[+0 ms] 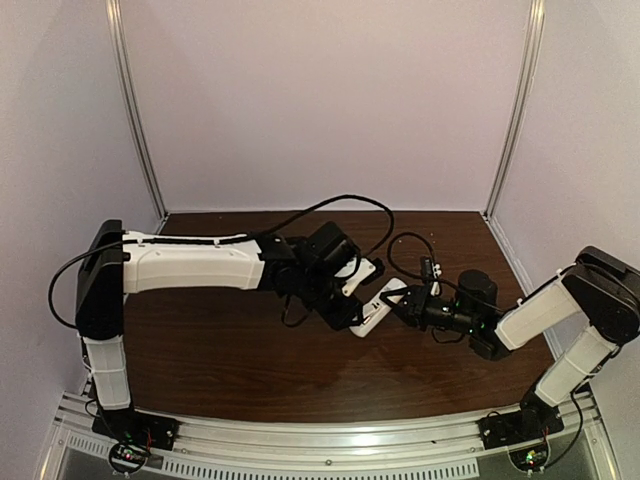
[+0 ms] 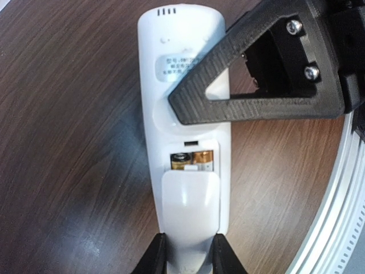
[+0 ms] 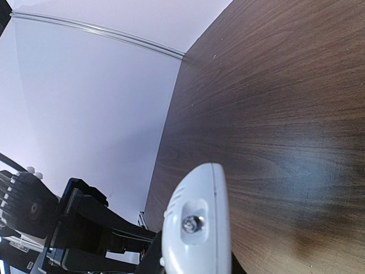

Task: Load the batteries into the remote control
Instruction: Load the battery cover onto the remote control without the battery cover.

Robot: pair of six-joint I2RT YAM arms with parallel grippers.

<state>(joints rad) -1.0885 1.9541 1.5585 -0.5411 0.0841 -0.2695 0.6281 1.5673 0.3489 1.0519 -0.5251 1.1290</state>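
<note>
The slim white plastic remote control point(image 2: 171, 137) hangs above the dark wood-grain counter point(image 2: 68, 142), back face up, held by the right arm at the middle of the workspace. Holding it off the surface leaves the battery recess open to view and to reach.

The left gripper point(image 2: 191, 258) has its jaws pinching the battery cover by its two long edges. That grip holds the cover over part of the recess.

The right gripper point(image 1: 408, 304) takes the remote's nose end. One black triangular finger point(image 2: 256, 111) lies flat across the printed label on the back, and the right wrist view shows the remote's nose end-on between the jaws. They appear pressed on it, face to back. With that end held, the bar cannot twist while the cover is worked.

The two small golden-metallic cylindrical batteries point(image 2: 194, 160) sit side by side in the recess, only their upper ends showing. The small flat white rectangular cover point(image 2: 190, 200) lies over the rest of them and is only partly on. By my reading the loading is done, and what remains is to push the cover up until it latches.
</note>
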